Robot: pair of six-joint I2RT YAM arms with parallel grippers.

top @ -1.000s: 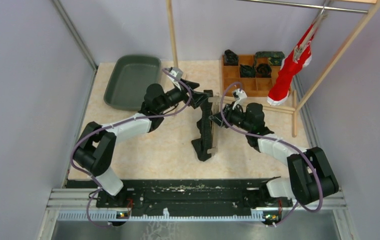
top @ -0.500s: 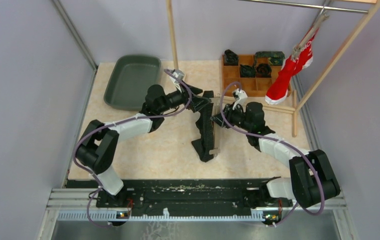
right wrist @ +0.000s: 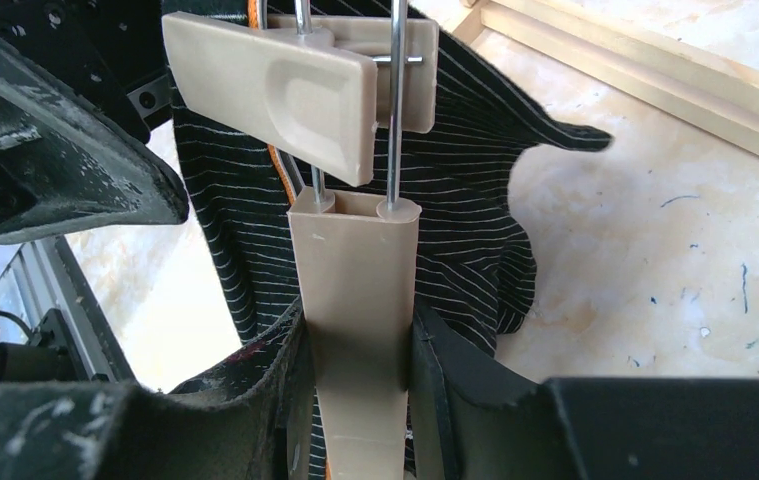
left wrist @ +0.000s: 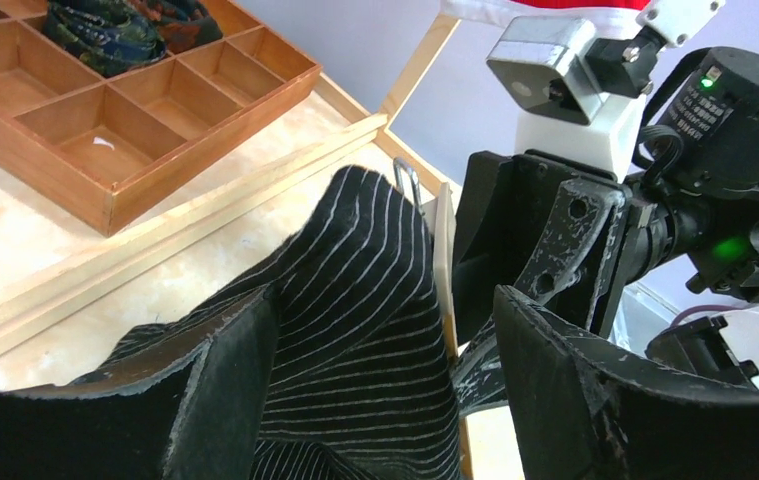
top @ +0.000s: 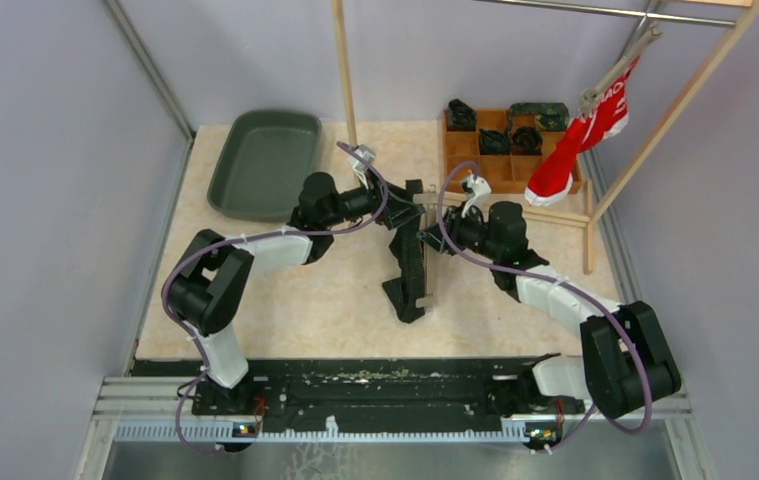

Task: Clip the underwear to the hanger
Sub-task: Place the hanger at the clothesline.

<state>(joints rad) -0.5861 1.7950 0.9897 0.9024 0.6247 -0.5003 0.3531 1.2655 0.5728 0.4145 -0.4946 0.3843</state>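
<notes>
The black pin-striped underwear (top: 410,262) hangs above the table's middle, along the beige clip hanger (top: 424,297). My left gripper (top: 398,208) is at its far end, open, with a fold of the underwear (left wrist: 365,300) standing between its fingers (left wrist: 225,390). My right gripper (top: 435,238) is beside it and shut on the hanger's bar (right wrist: 360,290). One beige clip (right wrist: 285,90) sits on the wire just beyond the right gripper (right wrist: 360,335), with the underwear (right wrist: 465,200) behind it. The clip's grip on the cloth cannot be told.
A dark green tray (top: 260,165) sits at the back left. A wooden compartment box (top: 503,172) with rolled dark garments stands at the back right. A red garment (top: 580,140) hangs from the rail of the wooden rack (top: 345,70), whose base bar (top: 555,212) lies near the right arm.
My left gripper has moved down and a little toward the front, closer to the underwear. The red garment on the rail hangs in about the same place. The right gripper has stayed put.
</notes>
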